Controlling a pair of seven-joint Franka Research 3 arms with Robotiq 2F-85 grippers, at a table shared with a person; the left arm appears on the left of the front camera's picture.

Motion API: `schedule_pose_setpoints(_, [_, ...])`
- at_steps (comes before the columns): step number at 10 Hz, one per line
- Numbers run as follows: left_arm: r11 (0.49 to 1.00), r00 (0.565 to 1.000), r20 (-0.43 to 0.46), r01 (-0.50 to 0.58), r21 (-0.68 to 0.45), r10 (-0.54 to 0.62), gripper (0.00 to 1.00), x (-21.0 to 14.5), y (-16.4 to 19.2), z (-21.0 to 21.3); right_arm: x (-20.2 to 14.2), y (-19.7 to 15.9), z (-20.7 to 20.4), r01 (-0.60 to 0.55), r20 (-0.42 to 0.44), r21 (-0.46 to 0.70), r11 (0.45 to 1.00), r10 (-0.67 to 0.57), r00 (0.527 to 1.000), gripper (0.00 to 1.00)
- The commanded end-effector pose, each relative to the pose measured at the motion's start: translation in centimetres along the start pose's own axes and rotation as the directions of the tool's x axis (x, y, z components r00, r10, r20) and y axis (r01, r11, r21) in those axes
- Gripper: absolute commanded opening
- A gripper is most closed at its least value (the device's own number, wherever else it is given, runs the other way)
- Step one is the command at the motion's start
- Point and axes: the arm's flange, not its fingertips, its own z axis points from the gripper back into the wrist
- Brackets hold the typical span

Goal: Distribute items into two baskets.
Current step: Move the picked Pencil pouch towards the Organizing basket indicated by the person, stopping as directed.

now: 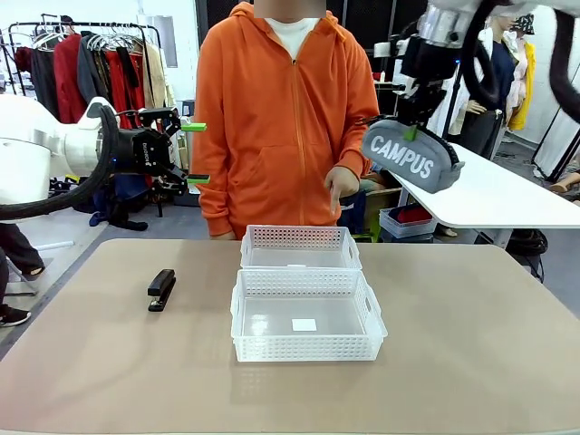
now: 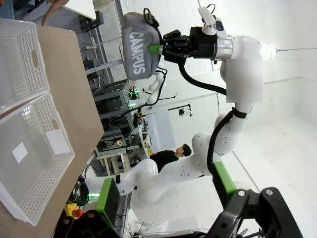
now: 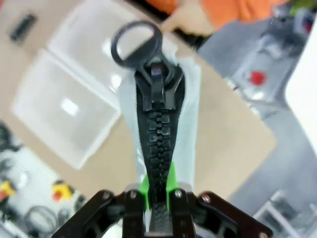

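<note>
- Two alike white translucent plastic baskets with lattice sides in the front view: labelled near basket [image 1: 308, 346] as landmark, far basket [image 1: 299, 237] touching its far rim, both empty.
- Right gripper [image 1: 410, 133] high above and right of the near basket, clamped shut on the top edge of the grey oblong "CAMPUS" zip pouch [image 1: 412, 156].
- Small black stapler [image 1: 161, 289] flat on the tan table [image 1: 471, 344], left of the near basket and apart from it.
- Left gripper [image 1: 195, 152] up and well left of the near basket, jaws spread wide, nothing held.
- Left wrist view: green-padded fingers apart and empty; pouch hanging from the other arm, far beyond the near basket.
- Right wrist view, blurred: green pads pinching the black zipper strip, ring pull pointing away, near basket below and off to one side.
- Best handling, as a judgement: centre the pouch over one basket, turn its length along the long side, lower inside the rim before letting go, and keep clear of the person's hand [image 1: 342, 186] beyond the near basket.
</note>
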Motion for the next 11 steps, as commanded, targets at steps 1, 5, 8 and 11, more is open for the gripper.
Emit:
schedule_pose_setpoints(1, [1.000,1.000,0.003,0.003,-0.001,-0.003,1.00,0.0,-0.2,0.1,3.9,0.7,-0.4,-0.198,-0.046,-0.069,0.978,0.195,0.980,0.00])
schedule_pose_setpoints(5, [1.000,1.000,0.003,0.003,-0.001,-0.003,1.00,0.0,-0.2,0.1,6.7,4.9,-4.3,-0.499,-0.096,-0.044,0.866,0.493,0.865,0.00])
schedule_pose_setpoints(8, [1.000,1.000,0.003,0.003,-0.001,-0.003,1.00,0.0,-0.2,0.1,7.8,7.1,-6.0,-0.620,-0.088,0.003,0.784,0.618,0.781,0.00])
schedule_pose_setpoints(11, [1.000,1.000,0.003,0.003,-0.001,-0.003,1.00,0.0,-0.2,0.1,8.4,8.8,-6.4,-0.655,-0.043,0.030,0.755,0.655,0.754,0.00])
